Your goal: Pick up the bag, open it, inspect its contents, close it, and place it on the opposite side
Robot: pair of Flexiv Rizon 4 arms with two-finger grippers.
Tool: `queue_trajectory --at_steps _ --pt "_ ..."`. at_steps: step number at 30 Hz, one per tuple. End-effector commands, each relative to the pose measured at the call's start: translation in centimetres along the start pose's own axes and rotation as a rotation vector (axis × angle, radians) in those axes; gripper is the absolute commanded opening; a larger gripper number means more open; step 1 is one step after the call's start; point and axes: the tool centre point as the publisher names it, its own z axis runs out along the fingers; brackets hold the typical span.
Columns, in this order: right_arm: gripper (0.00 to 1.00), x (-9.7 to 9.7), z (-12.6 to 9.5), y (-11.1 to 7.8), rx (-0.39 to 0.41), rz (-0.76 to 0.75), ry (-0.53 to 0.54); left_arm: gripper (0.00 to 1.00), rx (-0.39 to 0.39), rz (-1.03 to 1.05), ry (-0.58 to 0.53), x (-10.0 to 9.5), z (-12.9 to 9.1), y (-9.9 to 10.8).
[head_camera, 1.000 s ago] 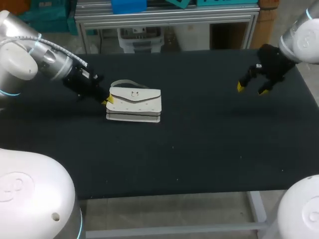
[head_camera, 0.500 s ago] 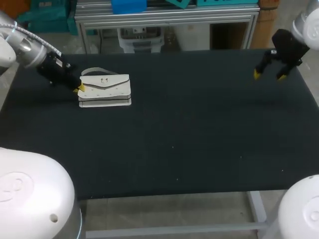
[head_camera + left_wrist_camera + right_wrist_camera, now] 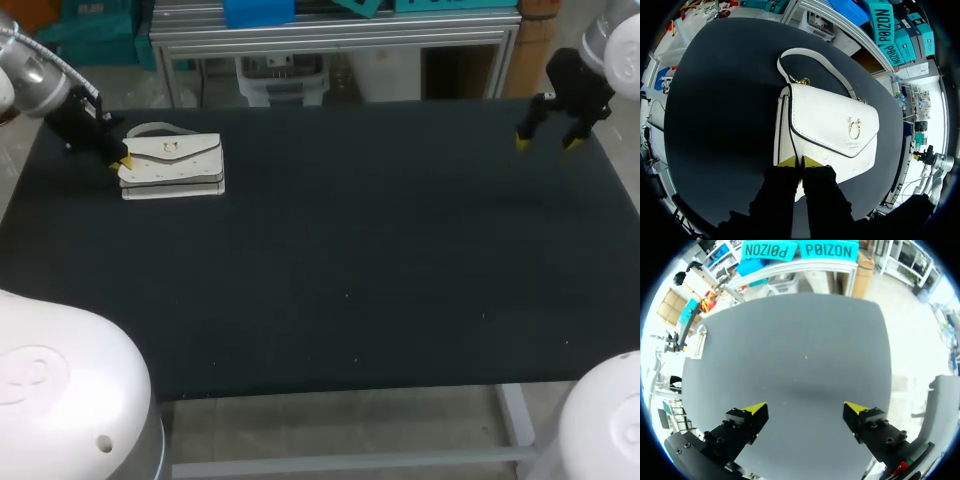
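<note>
Robot lab: black table (image 3: 400, 280), left arm (image 3: 40, 85), right arm (image 3: 620, 45)

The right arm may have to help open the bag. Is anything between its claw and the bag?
Nothing visible: only bare table lies between the right claw and the bag, which the left claw grips.

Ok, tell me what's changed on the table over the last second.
The left gripper, shut on the white handbag, has pulled it leftward and a little farther back along the table, toward its left edge. The right gripper has drawn back toward the far right corner. Unchanged: the flap closed, the right gripper open and empty.
</note>
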Motion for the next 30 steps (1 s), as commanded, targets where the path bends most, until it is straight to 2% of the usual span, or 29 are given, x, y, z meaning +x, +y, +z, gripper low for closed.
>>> queue_trajectory --at_steps 1,12,22,30 --pt "1.0 -0.3 -0.4 0.4 0.011 0.006 -0.012 0.0 -0.035 0.016 -0.013 -1.2 -0.4 -1.8" --pt "1.0 -0.8 -1.0 0.4 0.025 0.006 -0.039 0.0 -0.037 -0.016 -0.067 -4.7 -1.9 -3.2" --pt "1.0 -0.4 -1.3 0.7 0.028 0.01 -0.05 0.0 -0.055 -0.05 -0.044 -8.2 -3.3 -3.2" --pt "1.0 0.3 -1.2 0.8 0.035 0.016 -0.056 0.0 -0.061 -0.052 0.012 -9.5 -3.6 -3.3"
